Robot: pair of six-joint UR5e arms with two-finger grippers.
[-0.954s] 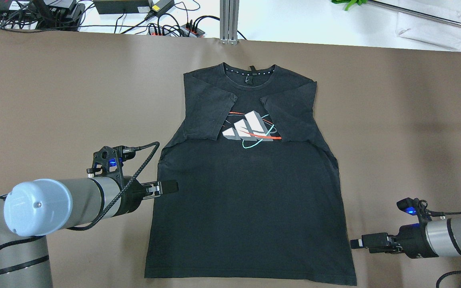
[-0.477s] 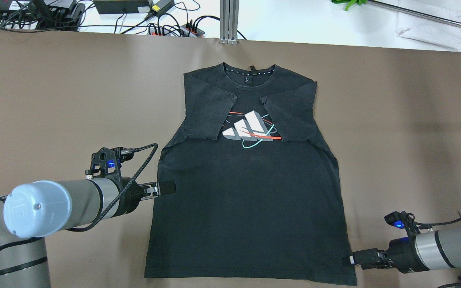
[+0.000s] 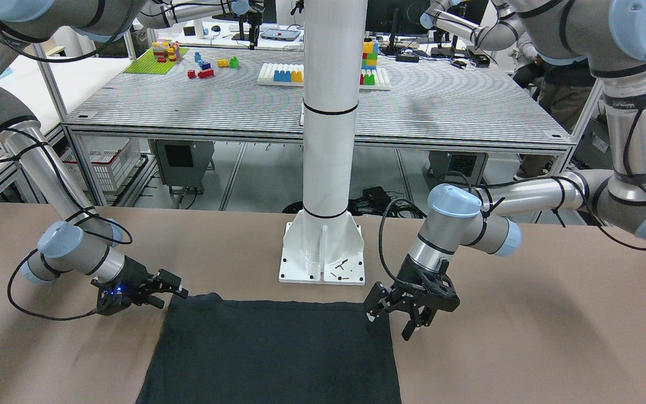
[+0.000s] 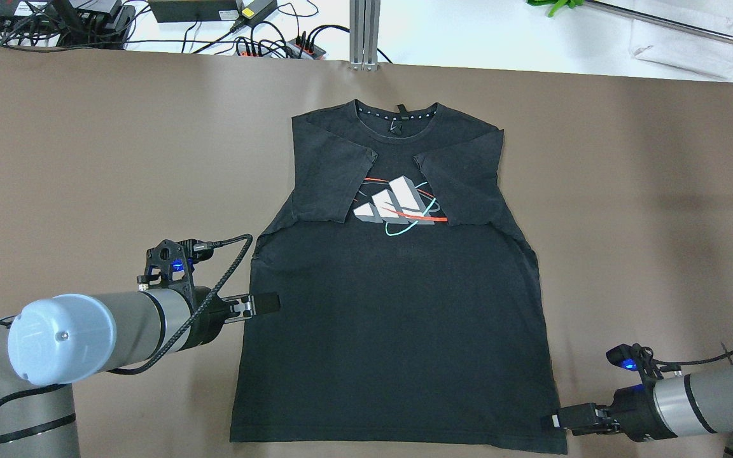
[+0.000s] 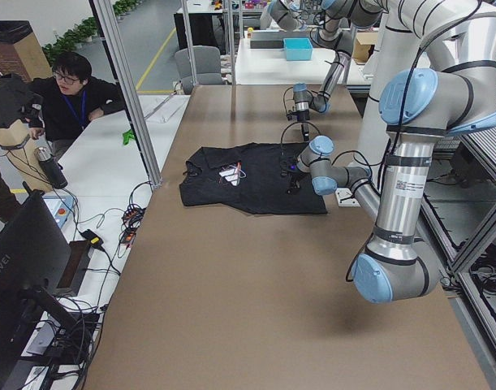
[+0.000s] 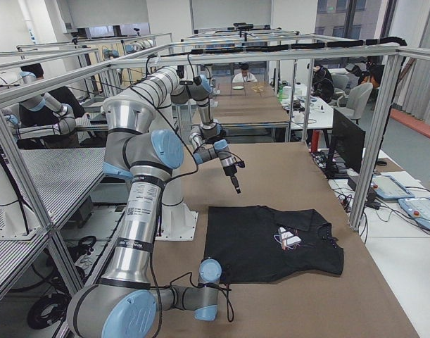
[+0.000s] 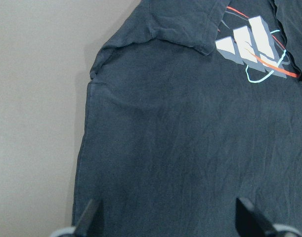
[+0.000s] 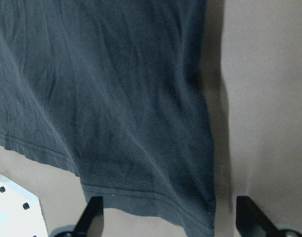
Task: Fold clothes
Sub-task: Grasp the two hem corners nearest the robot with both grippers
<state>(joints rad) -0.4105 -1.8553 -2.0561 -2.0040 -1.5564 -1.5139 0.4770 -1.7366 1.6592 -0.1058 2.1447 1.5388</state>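
The clothes are one black T-shirt [image 4: 392, 318] lying flat on the brown table, collar at the far side. Both sleeves are folded in beside the white chest logo [image 4: 398, 203]. My left gripper [image 4: 265, 303] is open at the shirt's left side edge, about halfway down. In the left wrist view its fingertips [image 7: 89, 215] are both over the shirt, just inside that edge. My right gripper [image 4: 557, 421] is open at the near right hem corner. The right wrist view shows that corner of the shirt [image 8: 116, 89] between the spread fingertips [image 8: 94, 207].
The white pillar base [image 3: 323, 252] stands just behind the hem, between the arms. Cables and power strips [image 4: 265, 44] and an aluminium post [image 4: 364, 32] line the far edge. A person [image 5: 73, 97] sits beyond it. Bare brown table [image 4: 86, 159] flanks the shirt.
My right gripper has moved nearer the robot and leftward, from beside the shirt's right edge to its hem corner. My left gripper has dropped back slightly along the left edge.
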